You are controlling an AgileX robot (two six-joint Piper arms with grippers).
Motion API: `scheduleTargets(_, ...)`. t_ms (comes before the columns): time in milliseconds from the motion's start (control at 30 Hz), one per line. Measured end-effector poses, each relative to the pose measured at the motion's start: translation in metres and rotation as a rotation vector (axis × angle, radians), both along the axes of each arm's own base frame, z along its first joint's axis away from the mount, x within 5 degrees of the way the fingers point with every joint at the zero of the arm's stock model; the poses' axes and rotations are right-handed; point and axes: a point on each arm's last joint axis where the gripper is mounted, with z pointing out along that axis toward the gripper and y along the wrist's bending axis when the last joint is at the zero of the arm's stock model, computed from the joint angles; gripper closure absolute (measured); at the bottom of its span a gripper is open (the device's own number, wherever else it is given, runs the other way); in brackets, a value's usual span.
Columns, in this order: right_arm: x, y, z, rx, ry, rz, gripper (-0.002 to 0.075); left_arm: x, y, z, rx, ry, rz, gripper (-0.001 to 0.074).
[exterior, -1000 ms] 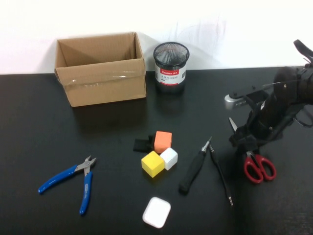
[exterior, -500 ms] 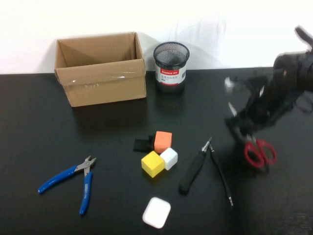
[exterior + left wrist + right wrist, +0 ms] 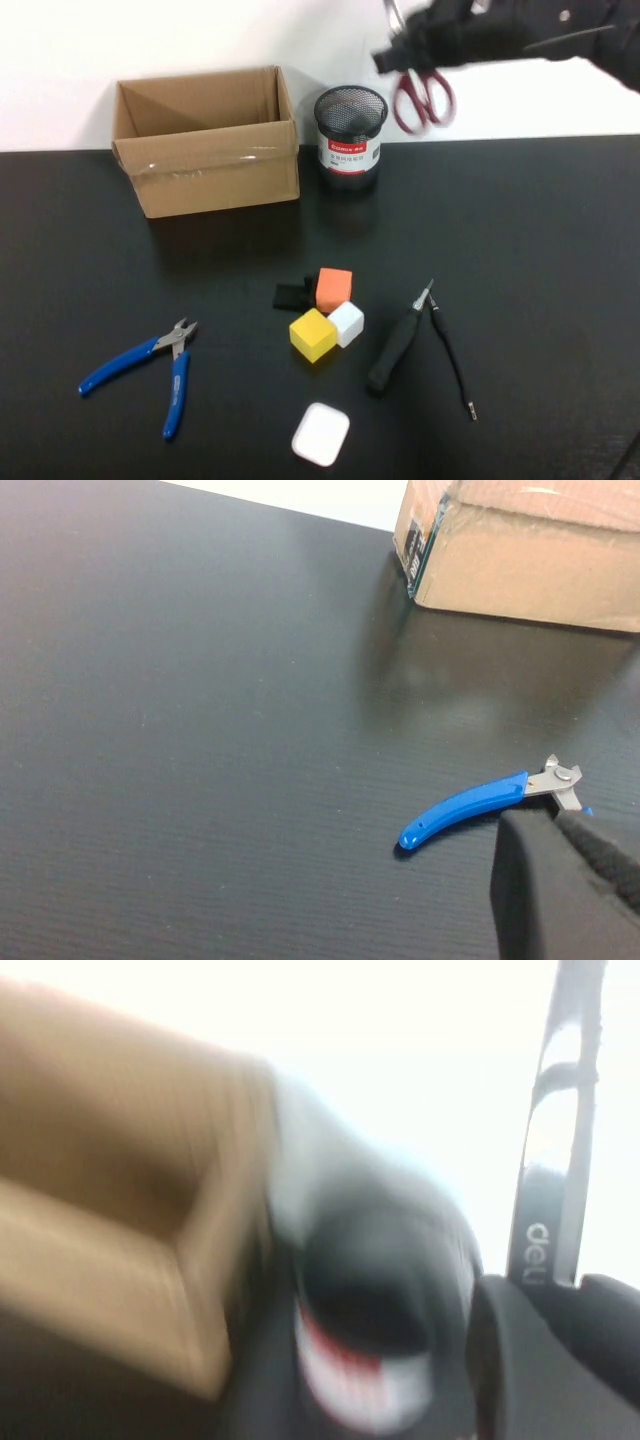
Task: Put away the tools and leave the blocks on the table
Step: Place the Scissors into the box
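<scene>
My right gripper is raised high at the back, just right of the black mesh cup, and is shut on the red-handled scissors. In the right wrist view the steel blade runs out from between the fingers. The blue-handled pliers lie at the front left of the table. The black screwdriver and the thin rod lie front right. Orange, yellow and white blocks cluster in the middle beside a flat black piece. My left gripper hovers shut beside the pliers.
An open cardboard box stands at the back left, next to the mesh cup. A white rounded-square case lies near the front edge, below the blocks. The left arm does not show in the high view.
My right gripper closed on the scissors at the right of the table, lifted them off and swung them up and back toward the mesh cup. The left side has not moved.
</scene>
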Motion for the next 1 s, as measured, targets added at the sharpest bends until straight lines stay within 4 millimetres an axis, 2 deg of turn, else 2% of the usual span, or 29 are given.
scheduleTargets(200, -0.003, 0.031, 0.022, 0.159, -0.236, 0.017, 0.0732, 0.0, 0.0, 0.0, 0.0, 0.0, 0.0, 0.0735)
scheduleTargets(333, -0.007, 0.06, 0.022, 0.232, -0.371, 0.047, 0.0732, 0.0, 0.0, 0.0, 0.0, 0.0, 0.0, 0.0735)
scheduleTargets(367, -0.009, 0.069, 0.019, 0.239, -0.397, 0.062, 0.0671, 0.0, 0.0, 0.0, 0.0, 0.0, 0.0, 0.0735)
scheduleTargets(400, -0.01, 0.079, 0.016, 0.244, -0.432, 0.079, 0.0732, 0.0, 0.0, 0.0, 0.0, 0.0, 0.0, 0.0735)
scheduleTargets(533, -0.014, 0.113, 0.001, 0.232, -0.532, 0.152, 0.0732, 0.0, 0.0, 0.0, 0.0, 0.0, 0.0, 0.0735)
scheduleTargets(567, -0.013, 0.12, -0.002, 0.229, -0.547, 0.166, 0.0671, 0.0, 0.0, 0.0, 0.0, 0.0, 0.0, 0.0735)
scheduleTargets(600, -0.012, 0.128, -0.008, 0.224, -0.561, 0.181, 0.0732, 0.0, 0.0, 0.0, 0.0, 0.0, 0.0, 0.0735)
scheduleTargets(733, 0.004, 0.151, -0.035, 0.215, -0.583, 0.205, 0.0726, 0.0, 0.0, 0.0, 0.0, 0.0, 0.0, 0.0735)
scheduleTargets(800, 0.014, 0.16, -0.054, 0.197, -0.578, 0.21, 0.0688, 0.0, 0.0, 0.0, 0.0, 0.0, 0.0, 0.0735)
scheduleTargets(933, 0.028, 0.171, -0.084, 0.13, -0.559, 0.227, 0.0499, 0.0, 0.0, 0.0, 0.0, 0.0, 0.0, 0.0735)
scheduleTargets(1000, 0.031, 0.173, -0.093, 0.107, -0.544, 0.233, 0.0434, 0.0, 0.0, 0.0, 0.0, 0.0, 0.0, 0.0735)
